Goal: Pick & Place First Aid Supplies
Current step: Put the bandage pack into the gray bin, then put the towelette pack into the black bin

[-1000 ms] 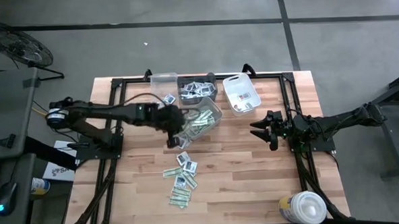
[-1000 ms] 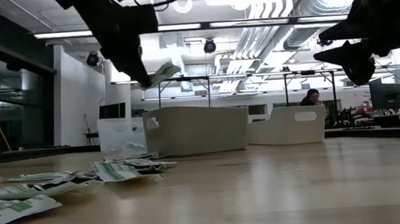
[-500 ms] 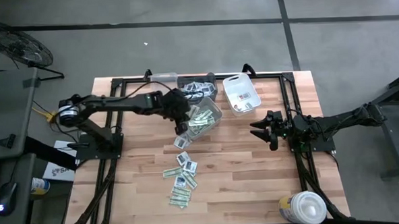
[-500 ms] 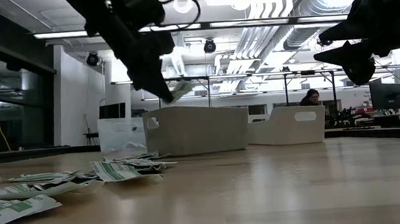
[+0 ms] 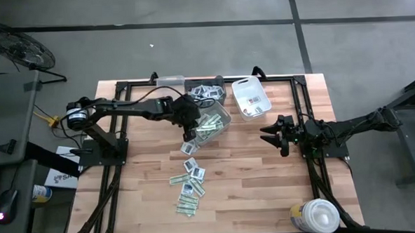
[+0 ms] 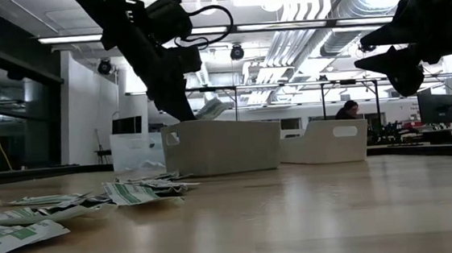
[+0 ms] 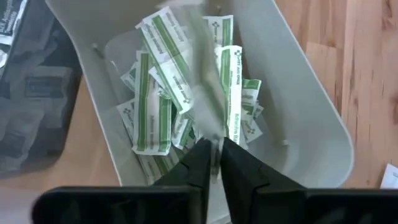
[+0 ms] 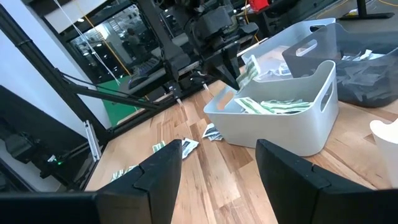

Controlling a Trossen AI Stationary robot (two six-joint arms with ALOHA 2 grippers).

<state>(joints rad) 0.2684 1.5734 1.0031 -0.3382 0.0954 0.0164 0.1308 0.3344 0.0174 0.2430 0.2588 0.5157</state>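
First aid supplies lie loose on the table (image 5: 189,179): green-and-white strips and squarish white packets. More green-and-white strips fill a grey bin (image 5: 215,123) (image 7: 311,112). My left gripper (image 5: 192,124) (image 7: 214,152) hangs just over this bin's near rim, slanting down, shut on one strip (image 7: 202,81) that shows blurred. The same strip (image 6: 212,107) sticks out of the fingertips above the bin in the low view. My right gripper (image 5: 273,136) (image 8: 211,174) waits open and level at the table's right, with nothing between its fingers. My left gripper pinches one end of a green-and-white strip (image 7: 211,134) between its two fingertips. The fingers slant down from the table's left and near side. The strip's free end reaches out beyond the fingers over the packets in the bin, clear of them.
A dark bin of packets (image 5: 206,94), a clear bin (image 5: 170,85) and a white bin (image 5: 251,98) stand along the far edge. A big round white tub (image 5: 316,216) sits at the near right corner. Bare wood lies between the loose packets and my right gripper.
My left gripper has carried the strip toward the table's far edge and a little to the right, and has come down a little over the grey bin. The strip has stayed in its fingertips.
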